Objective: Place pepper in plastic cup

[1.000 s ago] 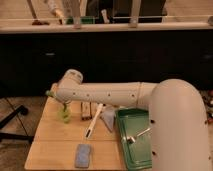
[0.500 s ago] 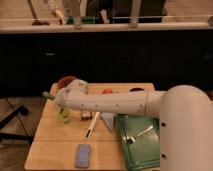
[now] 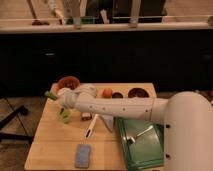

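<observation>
My gripper is at the left end of the white arm, over the left part of the wooden table. It is shut on the slim green pepper, whose tip sticks out to the left. The lime-green plastic cup stands upright on the table just below and slightly right of the gripper, partly hidden by the arm. The pepper is above the cup's level, not inside it.
A reddish bowl sits behind the gripper. A round orange item, a small dark cup and a dark bowl line the back. A white utensil, a blue sponge and a green tray lie in front.
The arm has tilted a little across the table. The gripper, still holding the pepper, has shifted slightly right and down and stays near the cup.
</observation>
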`<state>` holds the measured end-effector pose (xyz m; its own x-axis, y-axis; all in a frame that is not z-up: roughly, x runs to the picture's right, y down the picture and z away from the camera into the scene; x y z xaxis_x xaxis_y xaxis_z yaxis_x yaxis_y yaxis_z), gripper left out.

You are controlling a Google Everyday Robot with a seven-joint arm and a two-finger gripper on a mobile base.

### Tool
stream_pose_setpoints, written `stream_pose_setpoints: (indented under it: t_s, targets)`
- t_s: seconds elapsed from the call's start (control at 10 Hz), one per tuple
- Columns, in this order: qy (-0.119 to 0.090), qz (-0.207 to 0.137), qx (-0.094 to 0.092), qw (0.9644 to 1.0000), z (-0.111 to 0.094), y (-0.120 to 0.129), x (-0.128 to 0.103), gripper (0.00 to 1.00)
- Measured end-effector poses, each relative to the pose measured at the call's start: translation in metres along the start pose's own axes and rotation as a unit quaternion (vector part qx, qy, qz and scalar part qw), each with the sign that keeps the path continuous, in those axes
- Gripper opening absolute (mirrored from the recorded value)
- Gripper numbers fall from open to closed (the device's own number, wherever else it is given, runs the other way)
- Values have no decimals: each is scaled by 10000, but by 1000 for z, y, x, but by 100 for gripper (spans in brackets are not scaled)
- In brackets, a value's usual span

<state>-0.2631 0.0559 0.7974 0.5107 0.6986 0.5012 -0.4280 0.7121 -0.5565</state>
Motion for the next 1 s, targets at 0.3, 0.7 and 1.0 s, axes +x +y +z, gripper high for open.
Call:
stream_pose_setpoints:
  t_s: [0.3, 0.7, 1.0]
  targets:
    - [-229, 133, -182, 9995, 5, -1, 7, 0]
    - [-458, 147, -362, 9982, 12, 0, 12, 0]
    - [-660, 209, -491, 9964, 14, 1, 16, 0]
